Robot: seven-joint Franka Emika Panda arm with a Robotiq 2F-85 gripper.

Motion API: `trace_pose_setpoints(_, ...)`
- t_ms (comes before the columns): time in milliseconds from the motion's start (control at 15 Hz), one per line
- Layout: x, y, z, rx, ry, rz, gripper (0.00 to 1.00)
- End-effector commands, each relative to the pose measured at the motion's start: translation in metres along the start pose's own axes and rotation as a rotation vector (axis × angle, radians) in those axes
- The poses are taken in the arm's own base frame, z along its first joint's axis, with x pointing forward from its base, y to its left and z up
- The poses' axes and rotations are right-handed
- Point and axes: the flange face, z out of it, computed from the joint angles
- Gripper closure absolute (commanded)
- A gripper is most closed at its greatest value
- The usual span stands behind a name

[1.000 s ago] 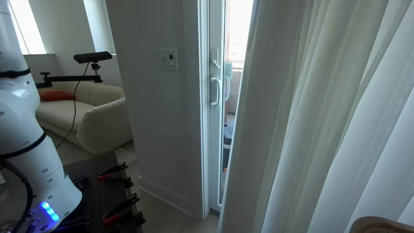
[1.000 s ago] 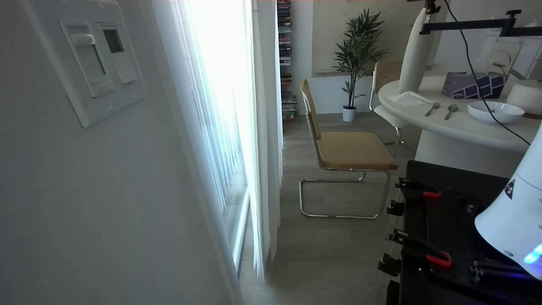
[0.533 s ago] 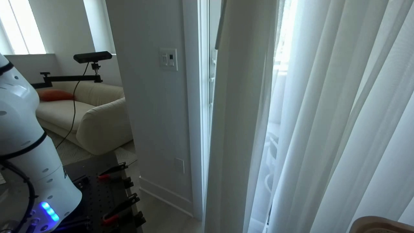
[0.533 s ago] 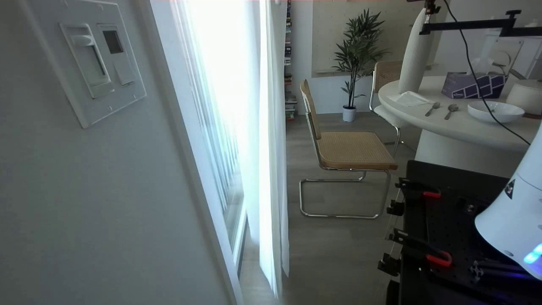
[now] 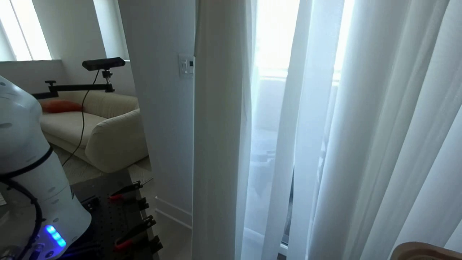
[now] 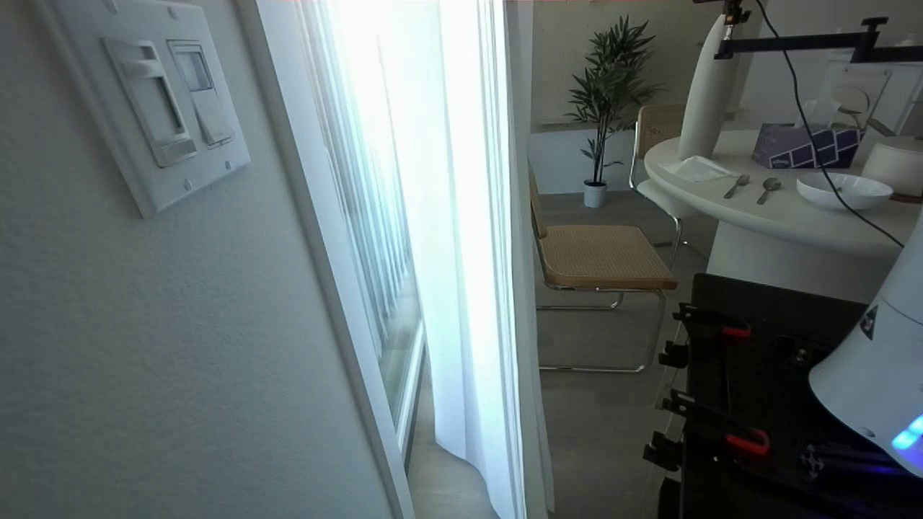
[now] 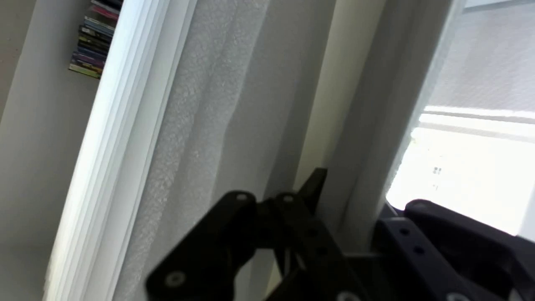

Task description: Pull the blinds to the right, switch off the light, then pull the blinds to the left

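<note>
The blinds are a long white pleated curtain, seen in both exterior views (image 5: 220,137) (image 6: 469,216). The curtain's leading edge hangs in front of the wall and partly covers the light switch plate (image 5: 185,66). The switch plate (image 6: 169,108) shows whole in an exterior view, with a slider and a rocker. In the wrist view my gripper (image 7: 351,200) has its black fingers nearly closed, with a fold of the curtain (image 7: 259,104) between them. The gripper is out of view in both exterior views; the white arm (image 5: 39,180) stands at the left edge.
A black base table with red-tipped clamps (image 5: 133,231) carries the arm. A camera on a bracket (image 5: 103,64) stands beside it. A cane chair (image 6: 606,256) and a round table (image 6: 779,223) stand beyond the curtain. A cream sofa (image 5: 115,141) is behind.
The curtain's edge has swung left across the glass door and frame, over part of the switch plate, hiding the lower outlet plate. The upper arm has tilted lower and left.
</note>
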Motion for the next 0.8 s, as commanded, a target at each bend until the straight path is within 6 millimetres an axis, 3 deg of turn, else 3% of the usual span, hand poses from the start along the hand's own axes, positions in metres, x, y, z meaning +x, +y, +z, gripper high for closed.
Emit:
trace_pose_setpoints(0,-0.036,-0.028,-0.034,0.09,-0.045,-0.082,0.98)
trace_pose_setpoints(333,-0.041,-0.062,-0.084,0.206,-0.031,-0.134,0.98)
trace_pose_setpoints(733,-0.048,-0.093,-0.113,0.276,-0.017,-0.203,0.98)
